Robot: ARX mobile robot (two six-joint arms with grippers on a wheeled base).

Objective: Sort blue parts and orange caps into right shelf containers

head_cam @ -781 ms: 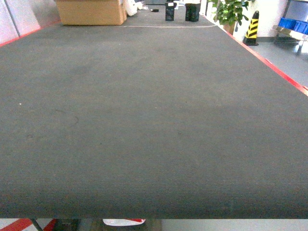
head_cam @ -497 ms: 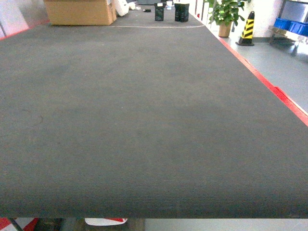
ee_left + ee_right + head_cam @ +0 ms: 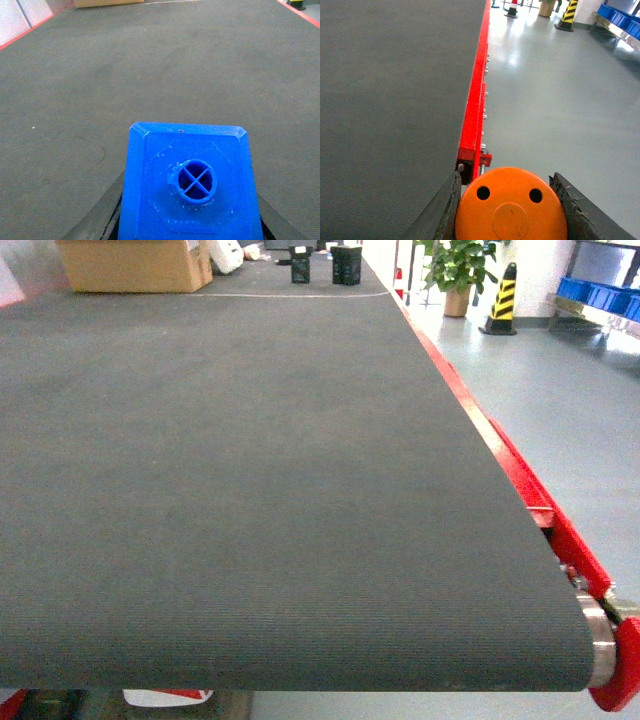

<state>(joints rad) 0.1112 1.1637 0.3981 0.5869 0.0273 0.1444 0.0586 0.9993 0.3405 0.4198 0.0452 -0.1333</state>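
Observation:
In the left wrist view a bright blue part [image 3: 190, 182] with a round stud on top fills the lower middle; my left gripper [image 3: 189, 215] is shut on it, its dark fingers [image 3: 97, 220] pressed to both sides, above the dark conveyor belt [image 3: 150, 65]. In the right wrist view my right gripper [image 3: 510, 210] is shut on an orange cap [image 3: 511, 210] with two small holes in its flat top, hanging over the belt's red right edge [image 3: 476, 95]. Blue shelf containers [image 3: 600, 295] show far right in the head view and as containers [image 3: 620, 14] in the right wrist view. Neither gripper shows in the head view.
The dark belt [image 3: 230, 470] ends at a roller [image 3: 597, 635] with a red frame [image 3: 560, 540]. Grey floor [image 3: 570, 410] lies to the right. Far back stand a cardboard box [image 3: 130, 265], two black bins [image 3: 322, 264], a potted plant [image 3: 455, 268] and a yellow-black cone [image 3: 500, 300].
The head view has swung to the right: the belt's red right edge, end roller and grey floor have come into view, and the box and bins have shifted left.

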